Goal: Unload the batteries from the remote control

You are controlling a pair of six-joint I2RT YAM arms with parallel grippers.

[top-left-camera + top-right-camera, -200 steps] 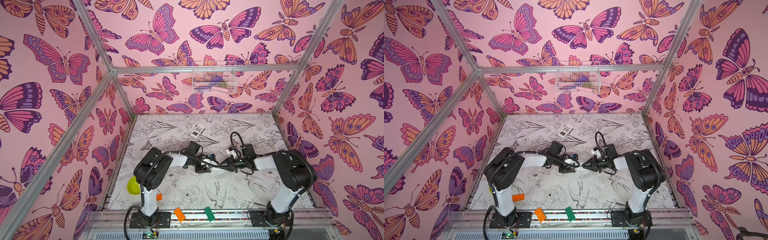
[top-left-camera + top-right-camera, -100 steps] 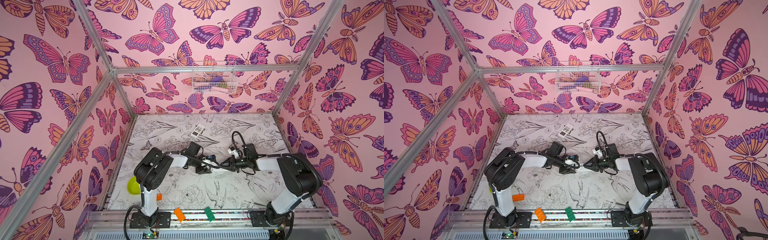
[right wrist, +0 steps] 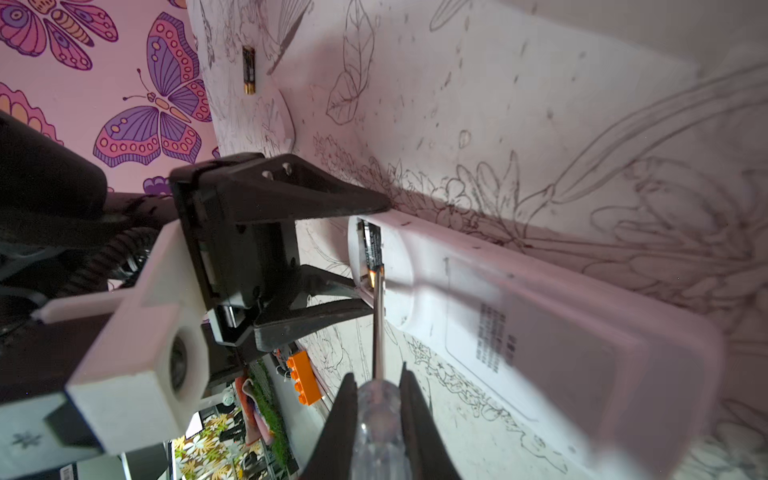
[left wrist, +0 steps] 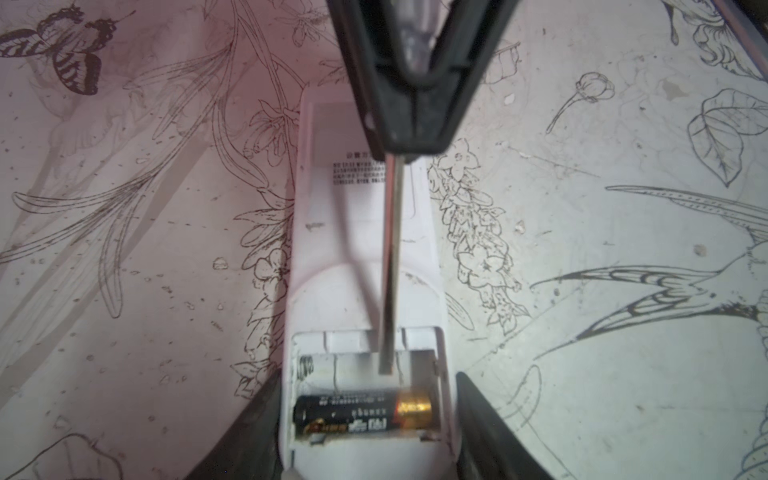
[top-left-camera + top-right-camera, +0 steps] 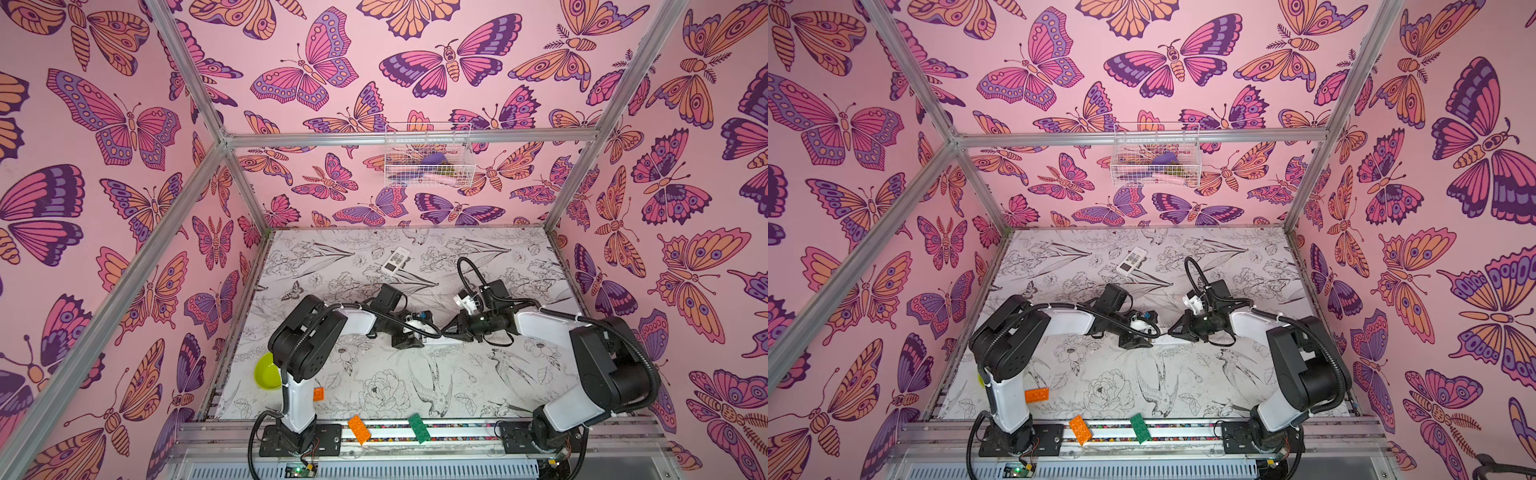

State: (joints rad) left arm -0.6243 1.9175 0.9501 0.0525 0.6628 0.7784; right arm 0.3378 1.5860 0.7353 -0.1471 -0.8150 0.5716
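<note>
white remote control [image 4: 357,232], compartment [image 4: 353,368] open, holds one black-gold battery [image 4: 361,415].

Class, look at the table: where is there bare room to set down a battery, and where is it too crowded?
Bare: the front middle of the table, between the green brick and the remote; and the back right corner, beyond the right gripper. Crowded: the centre, where the left gripper and right gripper meet over the remote.

Two remotes [image 4: 332,232] [image 5: 397,260], two batteries [image 4: 361,413] [image 3: 248,70], one screwdriver [image 4: 390,266], three toy bricks [image 5: 359,430] [image 5: 419,429] [image 5: 318,393], one bowl [image 5: 266,372], one wire basket [image 5: 399,166].
</note>
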